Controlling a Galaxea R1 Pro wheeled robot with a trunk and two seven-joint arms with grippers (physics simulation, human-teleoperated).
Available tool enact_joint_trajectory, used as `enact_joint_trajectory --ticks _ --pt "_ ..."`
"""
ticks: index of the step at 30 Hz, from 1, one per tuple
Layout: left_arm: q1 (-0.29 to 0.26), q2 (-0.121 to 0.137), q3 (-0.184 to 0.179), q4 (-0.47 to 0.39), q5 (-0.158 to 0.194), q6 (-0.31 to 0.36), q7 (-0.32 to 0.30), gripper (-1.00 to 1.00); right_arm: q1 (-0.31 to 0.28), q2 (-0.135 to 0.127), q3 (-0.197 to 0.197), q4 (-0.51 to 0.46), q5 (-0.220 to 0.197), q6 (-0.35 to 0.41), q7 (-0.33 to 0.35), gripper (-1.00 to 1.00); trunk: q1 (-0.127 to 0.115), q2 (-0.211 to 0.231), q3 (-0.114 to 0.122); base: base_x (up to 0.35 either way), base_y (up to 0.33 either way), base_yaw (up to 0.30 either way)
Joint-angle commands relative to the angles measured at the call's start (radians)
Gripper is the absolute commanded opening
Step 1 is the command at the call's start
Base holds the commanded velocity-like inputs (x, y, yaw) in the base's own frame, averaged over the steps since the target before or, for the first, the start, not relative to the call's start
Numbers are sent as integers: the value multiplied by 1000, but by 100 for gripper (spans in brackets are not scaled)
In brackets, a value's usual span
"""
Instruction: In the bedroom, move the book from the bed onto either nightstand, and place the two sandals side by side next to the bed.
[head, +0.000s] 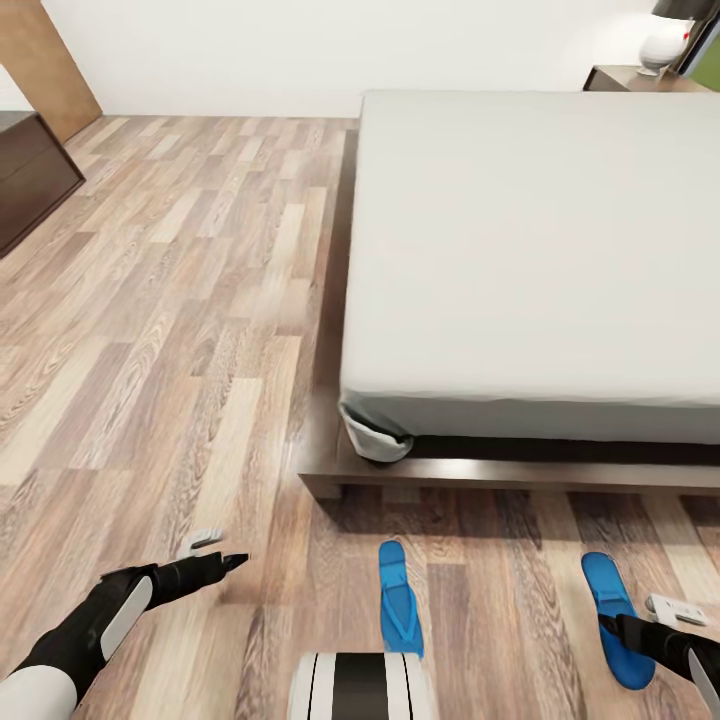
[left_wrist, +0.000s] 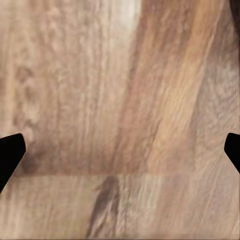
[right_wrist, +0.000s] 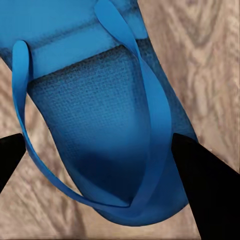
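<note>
Nearest, before the foot of the bed (head: 540, 250): two bright blue sandals, one lying on the wood-plank floor and one at the right gripper, flat and thin-soled, pointing roughly toward the bed, well apart from each other. Resting close to the frame's left foot corner, the left sandal (head: 399, 600), its narrow Y-strap showing. Further right along the foot edge, the right sandal (head: 614, 615), partly covered by the right gripper (head: 640, 628).

Right at that right sandal (right_wrist: 100, 130), the right gripper (right_wrist: 100, 165), jaws standing apart with one dark finger (right_wrist: 205, 190) over the sole's edge and the other off the opposite side; showing a textured blue footbed and a smooth blue strap looping across it. Whether touching the sole, cannot tell.

Reaching out low over bare planks to the left of both sandals, the left gripper (head: 215, 555), fingers spread wide in the left wrist view with nothing between them but the floor (left_wrist: 120, 120).

Stretching beyond, the low bed: dark brown wooden frame projecting at the foot, plain light grey mattress, sheet bunching at the near left corner.

Standing farther off, at the bed's far right corner, a dark nightstand (head: 640, 80) carrying a white lamp (head: 667, 40). Standing at the far left, a dark brown dresser (head: 30, 175) beside a white wall (head: 330, 50).
</note>
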Motion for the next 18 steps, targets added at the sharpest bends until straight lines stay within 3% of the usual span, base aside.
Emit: enact_joint_trajectory --ticks 1,18 --pt "0 1 -4 0 8 4 1 100 -1 1 -8 -3 10 6 9 -100 0 0 -1 0 306 0" --pt "0 1 -4 -1 8 4 1 100 -1 1 -8 -3 10 6 9 -100 0 0 -1 33 313 0"
